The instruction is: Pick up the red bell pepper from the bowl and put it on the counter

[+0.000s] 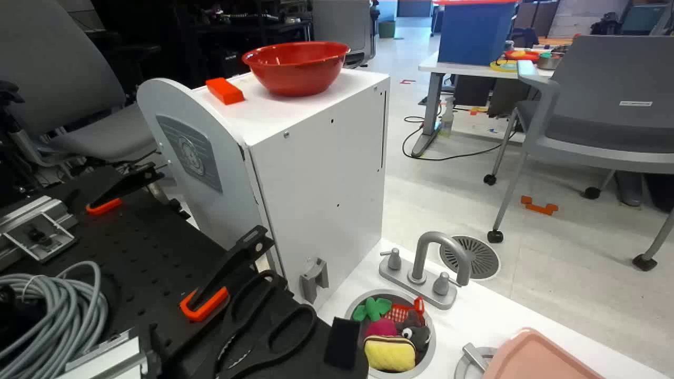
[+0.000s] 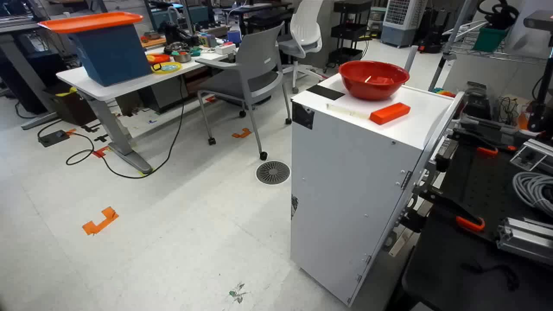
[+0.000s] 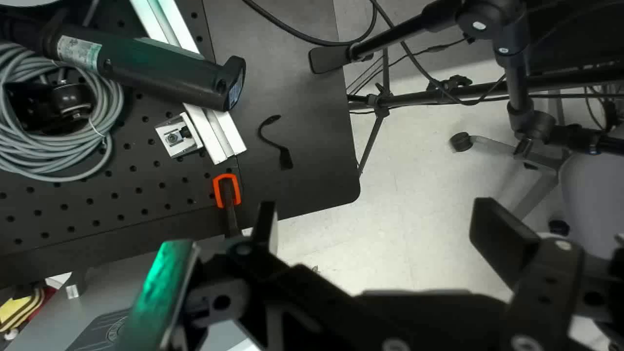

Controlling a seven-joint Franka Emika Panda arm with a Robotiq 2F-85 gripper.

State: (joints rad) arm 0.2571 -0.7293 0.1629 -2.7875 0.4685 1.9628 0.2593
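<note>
The glossy red bowl (image 1: 295,76) stands on the white counter (image 1: 263,118), and both also show in an exterior view as the bowl (image 2: 367,91) and the counter (image 2: 414,129). In that view a reddish shape with a pale streak shows inside the bowl. I cannot tell whether it is the red bell pepper or a reflection. My gripper (image 3: 380,219) shows only in the wrist view. Its fingers are wide apart with nothing between them, over the floor beyond the black table's edge. The bowl is out of the wrist view.
An orange-red block (image 1: 225,91) lies on the counter beside the bowl. The black table (image 3: 302,146) carries a coiled grey cable (image 3: 58,161), metal rails and orange-tipped clamps. A toy sink (image 1: 433,342) with a faucet (image 1: 421,258) stands below the counter. Tripod arms (image 3: 429,92) stand beyond the table.
</note>
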